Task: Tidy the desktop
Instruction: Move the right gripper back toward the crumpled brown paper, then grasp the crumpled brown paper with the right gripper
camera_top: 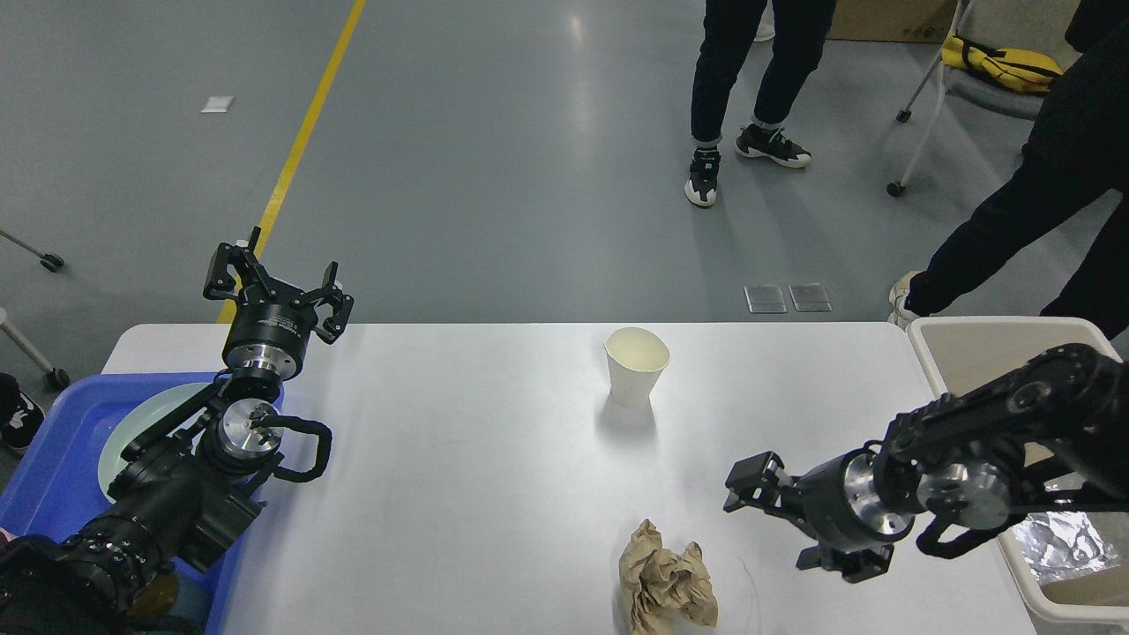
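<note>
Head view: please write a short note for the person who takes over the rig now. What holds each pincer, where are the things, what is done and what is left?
Left pincer: open, empty, raised at the far left corner of the desktop, above the blue tray.
Right pincer: holds nothing; open or shut cannot be told. It hovers low, right of the crumpled brown paper.
On the desktop: white paper cup, upright, far centre; the brown paper at the near edge.
Beige bin, right: crumpled foil already inside.
Left: cup and paper are not yet cleared.

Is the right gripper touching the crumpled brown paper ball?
Apart. Head view shows bare white desktop between right gripper and crumpled brown paper ball.
</note>
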